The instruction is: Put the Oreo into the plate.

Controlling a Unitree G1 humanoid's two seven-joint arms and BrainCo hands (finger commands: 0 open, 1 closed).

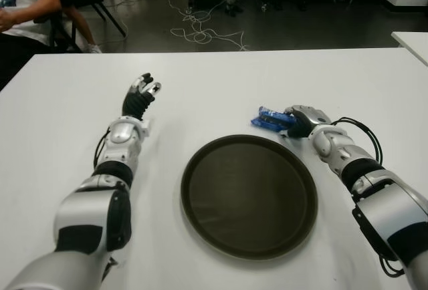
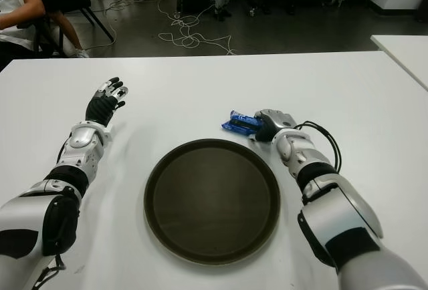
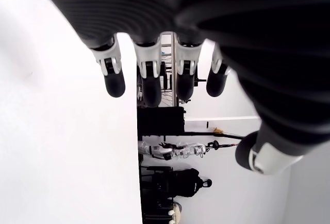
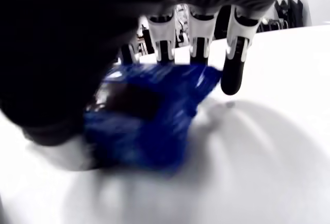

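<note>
Oreo packet point(image 1: 270, 119), blue and crinkled, lies on the white table point(image 1: 221, 89) just beyond the far right rim of the plate point(image 1: 249, 196), not on it. The right hand point(image 1: 302, 120) sits directly beside the packet on its right side. In the right wrist view the fingers point(image 4: 233, 69) arch over the blue wrapper point(image 4: 149, 115) with the thumb side against it, so the hand looks cupped around the packet; whether the grip is fully tight cannot be told, and the packet is down at table level.

The plate is a round, dark, shallow dish in the middle of the table, between the 2 arms. The left hand point(image 1: 140, 96) shows to the left of the plate, well apart from it, fingers loosely extended and holding nothing. A person's arm and white shirt point(image 1: 23, 3) appear at the far left corner, beyond the table. Cables point(image 1: 200, 29) trail across the floor behind.
</note>
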